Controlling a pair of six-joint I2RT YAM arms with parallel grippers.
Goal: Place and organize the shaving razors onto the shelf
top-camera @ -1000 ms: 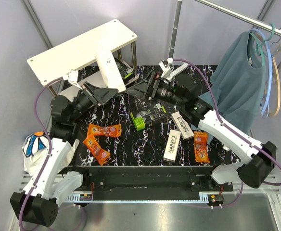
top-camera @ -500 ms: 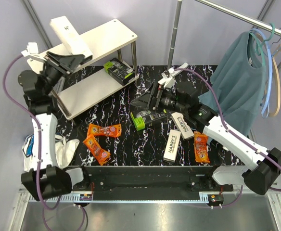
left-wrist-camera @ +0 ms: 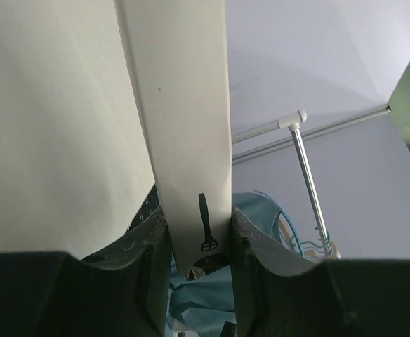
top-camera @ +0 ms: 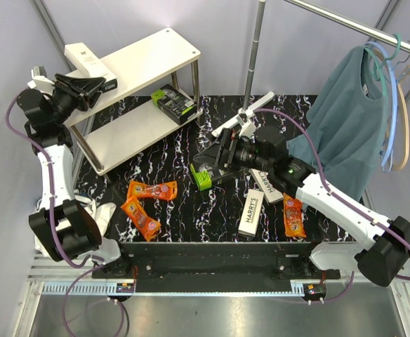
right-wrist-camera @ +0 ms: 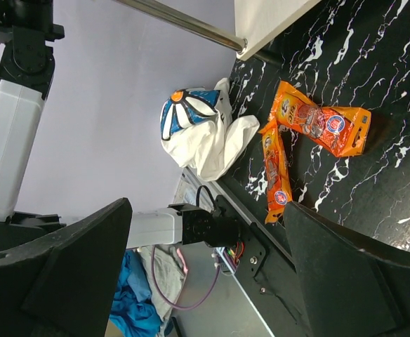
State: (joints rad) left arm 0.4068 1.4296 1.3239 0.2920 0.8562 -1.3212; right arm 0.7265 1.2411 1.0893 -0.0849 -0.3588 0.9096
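Left gripper [left-wrist-camera: 198, 242] jaws are clamping a white HARRY'S box [top-camera: 86, 60], long axis running across the shelf [top-camera: 156, 56] top's left end. Right gripper [top-camera: 212, 151] is hovering, jaws spread, over the black-and-green pack [top-camera: 203, 175].

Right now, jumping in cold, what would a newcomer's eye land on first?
The left claw grips a white Harry's box up at the left end of the top board of the shelf. At the centre of the table the right claw stands open right by a black-and-lime pack, with bright orange packets lying toward the front left.
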